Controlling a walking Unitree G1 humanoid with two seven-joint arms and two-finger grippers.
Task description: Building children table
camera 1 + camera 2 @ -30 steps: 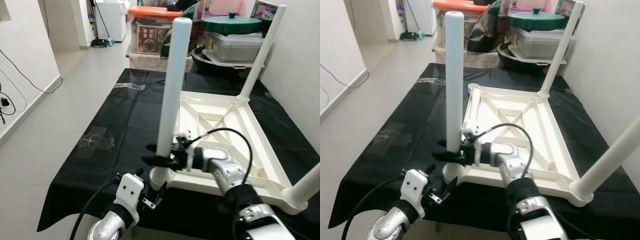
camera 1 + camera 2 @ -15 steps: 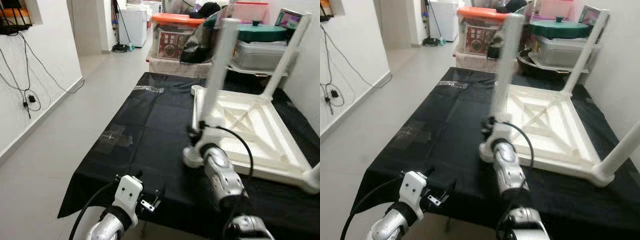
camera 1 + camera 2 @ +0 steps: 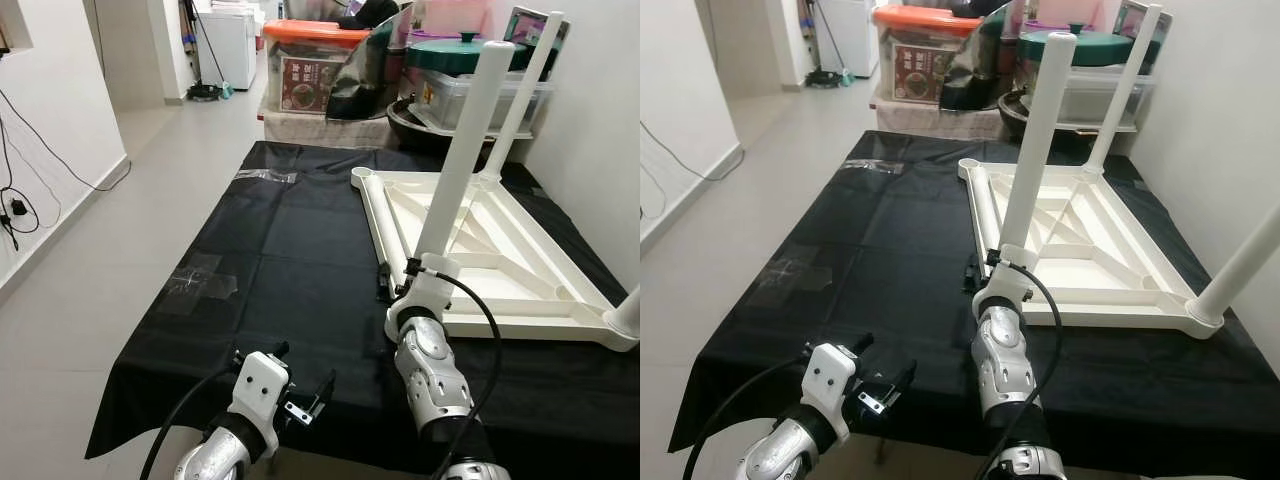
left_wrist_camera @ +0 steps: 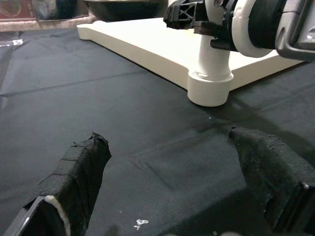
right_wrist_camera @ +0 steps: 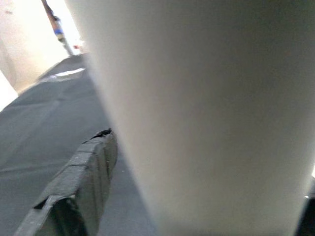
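— Since a second ago, what had changed?

— Mostly the right arm swung. The right gripper [image 3: 392, 283], which had been clamped round the near leg [image 3: 455, 170] higher up with its forearm lying across the tabletop's corner, now sat low at that leg's base, the arm reaching straight forward. The left gripper [image 3: 305, 398] had stayed near the cloth's front edge.

— And the jaws?

— The right fingers [image 5: 78, 187] stood either side of the white leg, pressed close against it, gripping. The left fingertips [image 4: 81, 169] were spread wide apart over bare cloth, holding nothing.

— Where was the table itself?

— The white tabletop [image 3: 520, 290] lay upside down on the black cloth [image 3: 290, 250], ribs upward, toward the robot's right. Another leg [image 3: 520, 90] stood upright at the far corner, and a third [image 3: 1240, 265] rose at the near right corner.

— The room?

— Pale tiled floor [image 3: 150, 190], white walls, a cable trailing down the left wall [image 3: 20, 150]. Tape patches [image 3: 200, 280] showed on the cloth. Beyond it stood an orange-lidded bin [image 3: 310, 65] and a green lid [image 3: 460, 50] on grey trays.
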